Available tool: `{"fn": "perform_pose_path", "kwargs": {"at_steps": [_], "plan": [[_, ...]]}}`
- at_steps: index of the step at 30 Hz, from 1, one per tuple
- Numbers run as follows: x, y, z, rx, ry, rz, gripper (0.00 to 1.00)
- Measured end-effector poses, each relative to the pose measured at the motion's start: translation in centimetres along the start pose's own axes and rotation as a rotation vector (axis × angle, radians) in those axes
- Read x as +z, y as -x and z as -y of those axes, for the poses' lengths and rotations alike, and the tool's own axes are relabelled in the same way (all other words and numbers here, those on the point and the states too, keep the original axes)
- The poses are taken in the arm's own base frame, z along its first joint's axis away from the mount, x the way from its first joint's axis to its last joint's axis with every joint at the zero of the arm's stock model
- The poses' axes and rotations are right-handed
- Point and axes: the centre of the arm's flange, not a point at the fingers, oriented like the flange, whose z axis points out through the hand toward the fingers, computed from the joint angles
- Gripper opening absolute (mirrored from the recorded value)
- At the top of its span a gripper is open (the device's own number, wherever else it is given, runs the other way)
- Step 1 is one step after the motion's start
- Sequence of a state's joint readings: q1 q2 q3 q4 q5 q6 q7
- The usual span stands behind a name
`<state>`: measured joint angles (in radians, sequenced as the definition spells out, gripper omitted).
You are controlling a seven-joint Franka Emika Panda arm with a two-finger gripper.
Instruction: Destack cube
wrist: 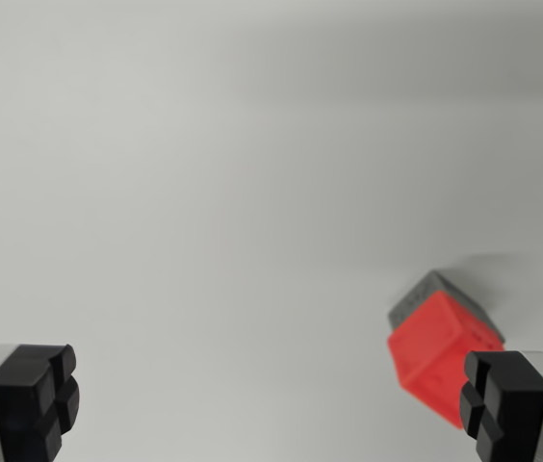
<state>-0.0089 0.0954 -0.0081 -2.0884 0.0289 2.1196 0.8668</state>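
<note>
Your gripper (271,404) hangs with its jaws spread nearly the full width of the frame, nothing between them. Each fingertip is a blocky black pad with a grooved, segmented face, matte like rubber, mounted on a pale grey metal finger. One pad (36,399) sits at the wrist view's lower left, the other (503,399) at the lower right. Neither is clamped on anything.

Just beside the pad on the wrist view's right, and partly hidden behind it, you see the red cube (440,356), smooth and matte like plastic, with sharp edges and a few small dark marks near its upper right edge. It appears tilted in this view, one corner pointing down. A grey cube (437,292) shows beneath it, face to face with the red one; only a strip of its textured surface is visible. Whether the pad touches the red cube cannot be told.

The grey cube rests on a plain, featureless white surface (204,192), and a faint shadow trails off toward the right.
</note>
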Motion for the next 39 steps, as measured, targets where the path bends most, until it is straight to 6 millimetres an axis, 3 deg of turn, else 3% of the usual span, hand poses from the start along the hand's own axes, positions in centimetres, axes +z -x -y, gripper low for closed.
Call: {"fn": "perform_pose_path", "kwargs": {"at_steps": [14, 39], "plan": [[2.4, 0.1, -2.7, 0.107, -0.007, -0.006, 1.00], [8.4, 0.2, -9.7, 0.382, -0.029, -0.021, 1.00]]}}
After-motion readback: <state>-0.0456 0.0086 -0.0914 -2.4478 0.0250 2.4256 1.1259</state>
